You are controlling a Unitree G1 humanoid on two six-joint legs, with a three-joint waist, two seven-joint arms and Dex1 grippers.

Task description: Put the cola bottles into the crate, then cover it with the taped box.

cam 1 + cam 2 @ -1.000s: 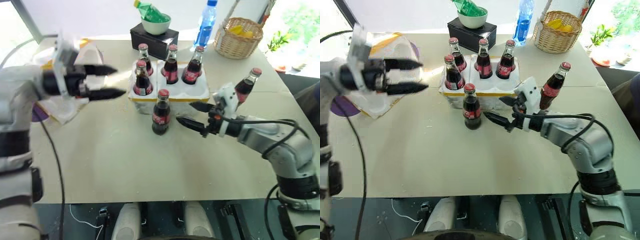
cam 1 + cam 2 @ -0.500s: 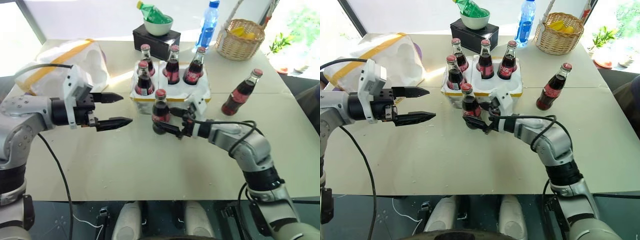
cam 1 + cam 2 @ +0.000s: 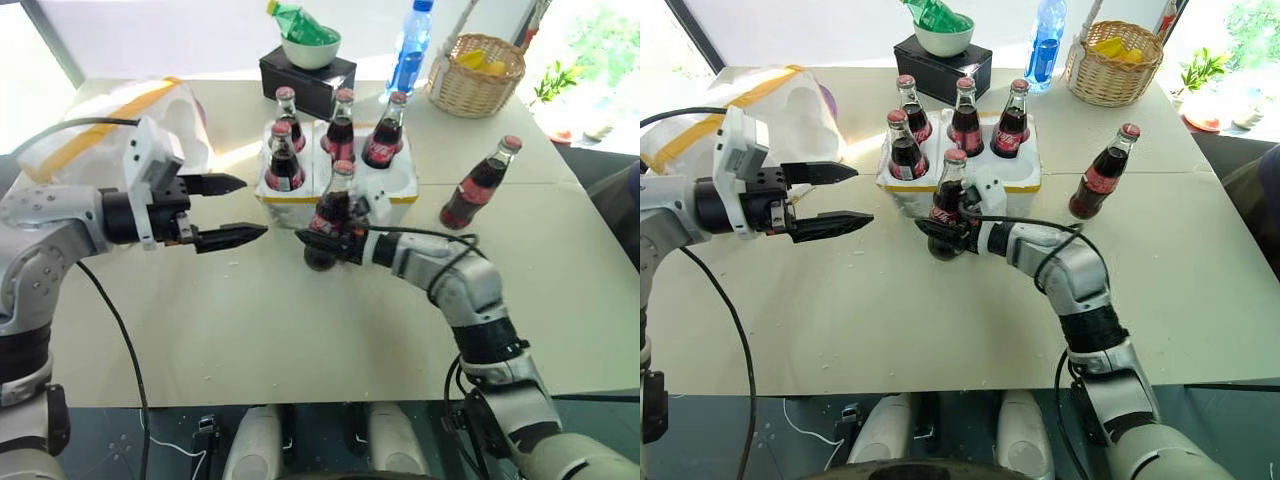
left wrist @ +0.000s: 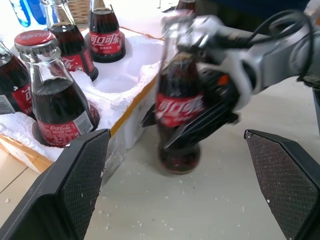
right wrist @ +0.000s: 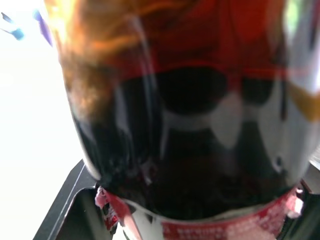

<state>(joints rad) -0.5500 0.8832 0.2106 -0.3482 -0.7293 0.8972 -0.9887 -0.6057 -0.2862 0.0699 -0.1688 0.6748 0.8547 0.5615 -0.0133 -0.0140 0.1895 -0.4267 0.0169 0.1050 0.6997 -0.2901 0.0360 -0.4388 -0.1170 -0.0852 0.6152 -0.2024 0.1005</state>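
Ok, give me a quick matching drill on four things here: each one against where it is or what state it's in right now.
Things:
1. right gripper
2. left gripper
3. bottle by itself
4. green bottle

Places or states:
A. lying in the white bowl on the black box
B. fingers around a cola bottle in front of the crate
C. open, holding nothing, over the table
D. standing on the table, on the robot's right of the crate

Pairs: 1-B, 2-C, 3-D, 4-A
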